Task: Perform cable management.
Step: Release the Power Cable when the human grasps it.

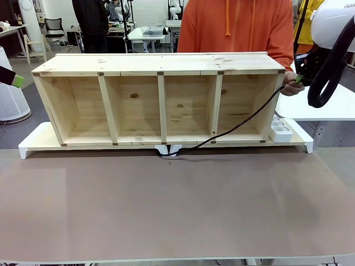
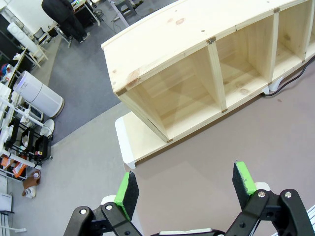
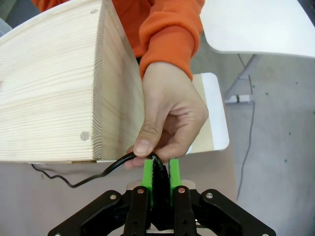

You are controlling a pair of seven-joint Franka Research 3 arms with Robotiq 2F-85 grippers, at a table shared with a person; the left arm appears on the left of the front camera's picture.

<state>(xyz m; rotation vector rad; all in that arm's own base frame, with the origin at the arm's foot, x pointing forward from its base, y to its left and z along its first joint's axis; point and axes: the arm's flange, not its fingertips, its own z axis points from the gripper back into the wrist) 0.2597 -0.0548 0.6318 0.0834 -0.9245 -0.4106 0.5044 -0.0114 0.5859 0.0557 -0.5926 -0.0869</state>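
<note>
On the right wrist view, the right end effector (image 3: 158,172) is closed on the end of the cable (image 3: 110,168), and the person's hand (image 3: 167,115) pinches the same end just above the green pads. On the left wrist view, the left end effector (image 2: 186,189) hangs open above the surface (image 2: 236,147), holding nothing. Farther, on the front view, the cable runs from 3 o'clock down to the middle, before the wooden shelf (image 1: 161,69). The power strip (image 1: 280,131) lies at the shelf's right end.
</note>
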